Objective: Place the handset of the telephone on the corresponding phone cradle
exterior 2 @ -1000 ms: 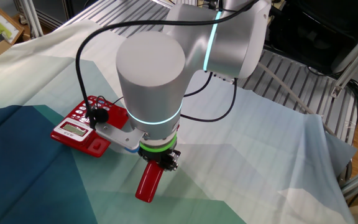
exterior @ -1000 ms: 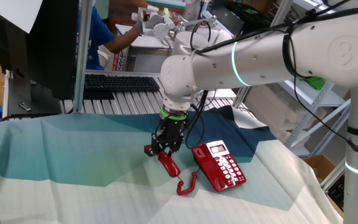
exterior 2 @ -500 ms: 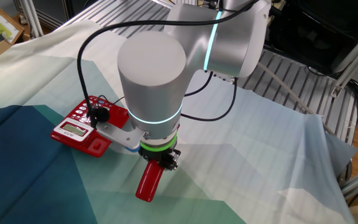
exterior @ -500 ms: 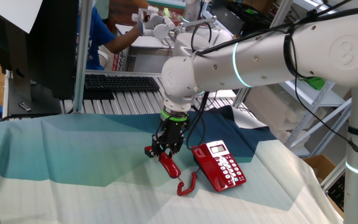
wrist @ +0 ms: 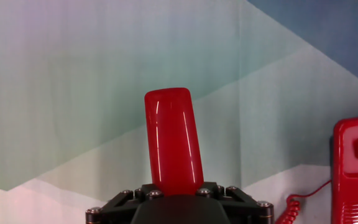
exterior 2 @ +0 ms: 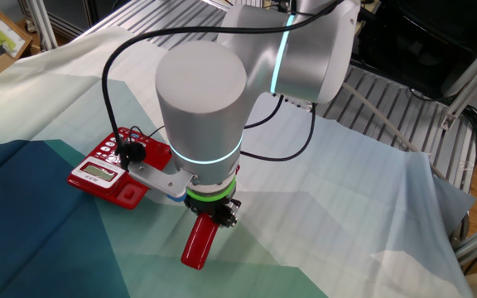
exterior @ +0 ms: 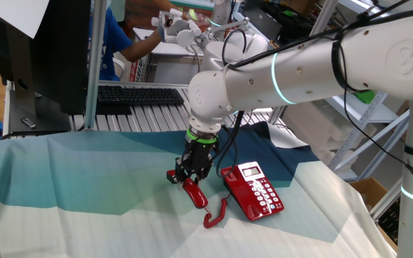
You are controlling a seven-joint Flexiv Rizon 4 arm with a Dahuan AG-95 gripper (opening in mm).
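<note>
Two elevated fixed views from opposite table sides, hand view close along the claw (wrist: 173,202); shared: telephone (exterior: 253,190).

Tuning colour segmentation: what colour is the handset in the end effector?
Glossy red handset, same red as the telephone. Shows best in the hand view.

Glossy red handset (wrist: 171,140), red telephone (exterior: 252,190) with white buttons (exterior: 266,194)

Bright, even light; sharp frames, soft shadows.
</note>
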